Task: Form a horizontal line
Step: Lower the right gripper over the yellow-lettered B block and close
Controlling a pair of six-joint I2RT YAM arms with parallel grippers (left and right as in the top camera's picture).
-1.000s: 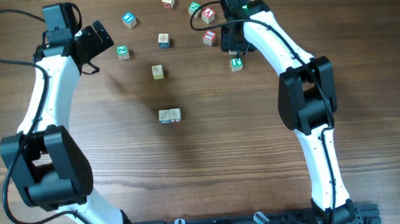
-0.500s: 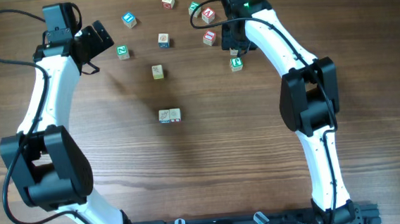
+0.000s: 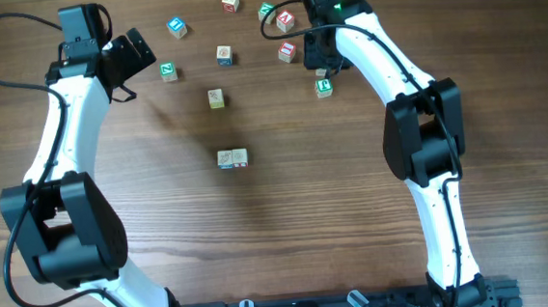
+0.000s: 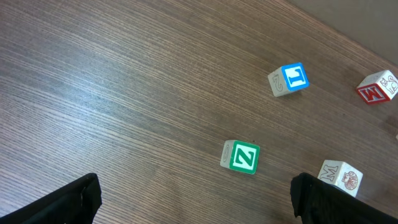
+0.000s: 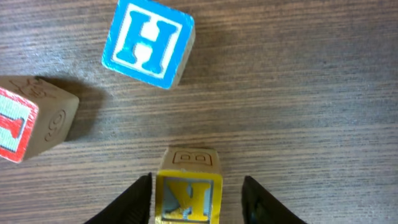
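Pale wood, two tiny cubes: that's the horizontal line (image 3: pixel 232 157) so far, sitting edge to edge mid-bench (image 3: pixel 288 220). The faces are whitish with faint yellow markings and a trace of blue along the lower edge. It lies well apart from both my claws. My right claw (image 5: pixel 194 190) is at the far side, fingers (image 5: pixel 138 199) parted around a yellow-faced cube (image 5: pixel 186 186): left finger just beside it, right one standing off. A blue H cube (image 5: pixel 148 42) lies beyond. My left claw (image 4: pixel 196 208) hangs wide, gripping nothing, with a green Z cube (image 4: pixel 240 157) ahead.
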